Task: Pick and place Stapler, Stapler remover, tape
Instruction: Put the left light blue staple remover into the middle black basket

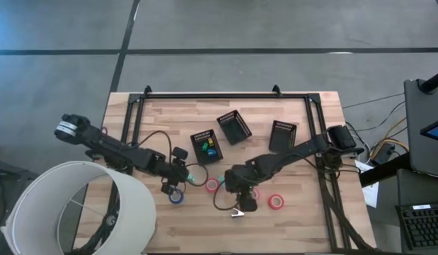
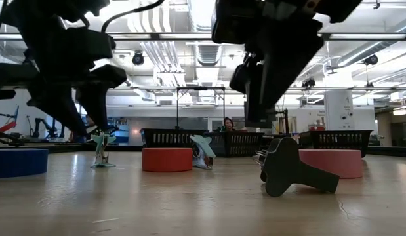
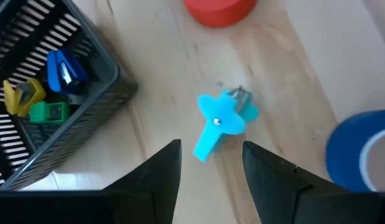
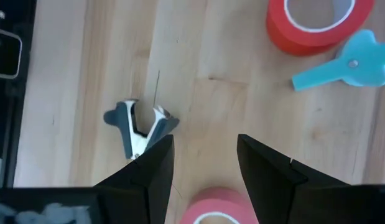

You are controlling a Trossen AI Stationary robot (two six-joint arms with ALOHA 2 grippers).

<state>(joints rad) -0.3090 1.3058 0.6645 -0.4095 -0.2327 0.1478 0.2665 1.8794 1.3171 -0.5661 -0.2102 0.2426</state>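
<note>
A teal staple remover [image 3: 219,122] lies flat on the wooden table, just ahead of my open left gripper [image 3: 211,146] [image 1: 179,170]. A blue tape roll [image 3: 360,155] [image 1: 176,196] lies beside that gripper and a red roll [image 3: 217,9] [image 1: 213,185] beyond the remover. My right gripper [image 4: 204,140] [image 1: 240,185] hovers open over bare wood. A dark staple remover [image 4: 139,127] [image 2: 291,167] lies by its left finger, a pink roll [image 4: 217,210] under it, and a red roll [image 4: 316,22] farther off. Another red roll [image 1: 276,202] lies toward the table's right.
Three black mesh bins [image 1: 206,146] [image 1: 233,126] [image 1: 283,136] stand toward the far side. The nearest one [image 3: 86,106] holds small blue, yellow and green staplers. A white lampshade-like drum [image 1: 77,209] covers the near left corner. Bare wood lies along the near edge.
</note>
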